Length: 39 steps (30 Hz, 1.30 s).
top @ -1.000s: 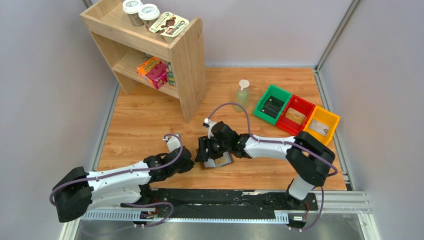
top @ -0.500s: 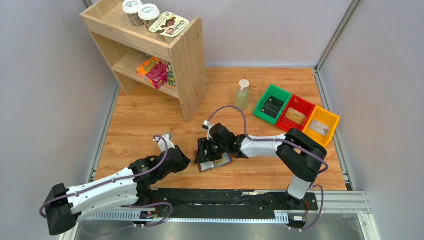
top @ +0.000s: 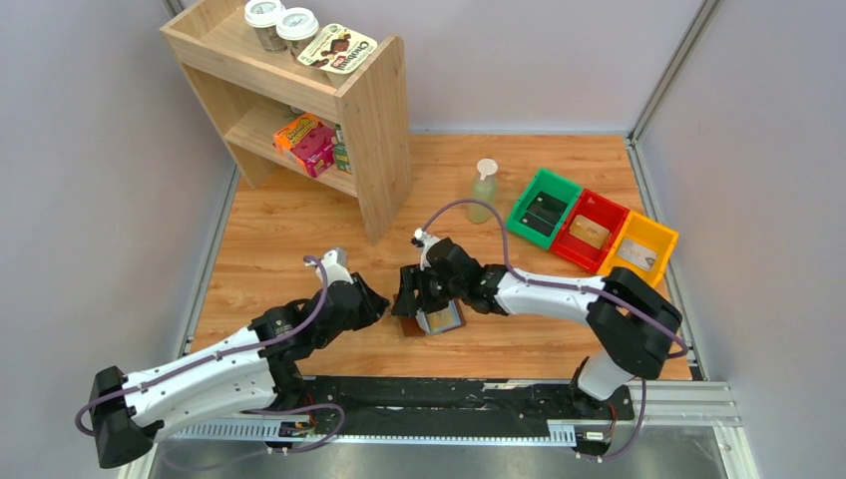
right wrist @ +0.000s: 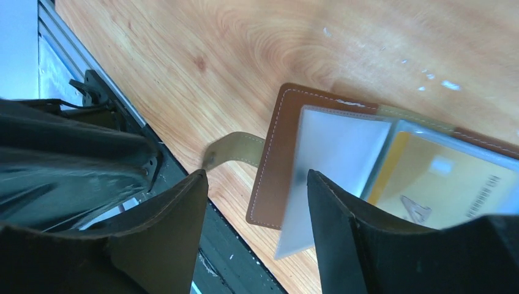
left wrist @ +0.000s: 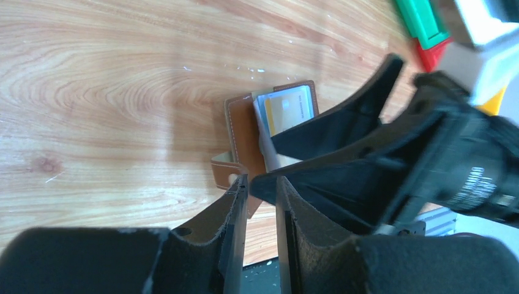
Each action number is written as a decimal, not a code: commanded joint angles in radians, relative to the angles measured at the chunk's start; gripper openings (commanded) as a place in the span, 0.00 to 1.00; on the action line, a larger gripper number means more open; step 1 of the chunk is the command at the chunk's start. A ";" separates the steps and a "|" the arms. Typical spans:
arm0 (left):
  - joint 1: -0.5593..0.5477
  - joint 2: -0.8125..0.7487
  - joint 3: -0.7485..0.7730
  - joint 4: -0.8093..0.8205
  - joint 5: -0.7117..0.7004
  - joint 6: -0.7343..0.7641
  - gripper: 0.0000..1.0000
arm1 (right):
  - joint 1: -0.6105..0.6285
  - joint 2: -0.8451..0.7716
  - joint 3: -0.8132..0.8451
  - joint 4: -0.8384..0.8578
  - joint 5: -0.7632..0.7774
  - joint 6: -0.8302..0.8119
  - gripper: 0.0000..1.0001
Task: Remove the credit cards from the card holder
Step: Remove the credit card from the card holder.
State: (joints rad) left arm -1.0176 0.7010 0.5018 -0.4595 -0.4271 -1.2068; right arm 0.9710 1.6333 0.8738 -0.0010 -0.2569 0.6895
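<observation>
Your left claw (left wrist: 261,184), nearly clenched and empty, has slid in beside the wallet (top: 427,320) near the counter's front edge; your right claw (right wrist: 257,202) hovers released over its cards (right wrist: 440,184), ready to pull

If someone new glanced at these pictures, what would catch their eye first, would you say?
Both tools, left and right, meet over the open wallet at the table's near middle, a yellow card showing inside. Next, the green, red and yellow bins far right.
</observation>
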 commanded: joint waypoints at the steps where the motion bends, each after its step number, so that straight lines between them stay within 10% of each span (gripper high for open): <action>1: 0.002 0.041 0.041 0.074 0.022 0.023 0.31 | -0.035 -0.121 0.019 -0.105 0.100 -0.070 0.64; 24: 0.010 0.348 0.284 0.206 0.094 0.131 0.31 | -0.106 -0.162 -0.150 0.062 -0.028 -0.036 0.41; 39: 0.105 0.264 0.164 0.202 0.169 0.072 0.29 | 0.009 0.008 -0.125 0.262 -0.139 -0.001 0.49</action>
State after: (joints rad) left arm -0.9428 0.9634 0.6815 -0.2878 -0.3141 -1.1183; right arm 0.9447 1.5898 0.7345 0.1242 -0.3428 0.6708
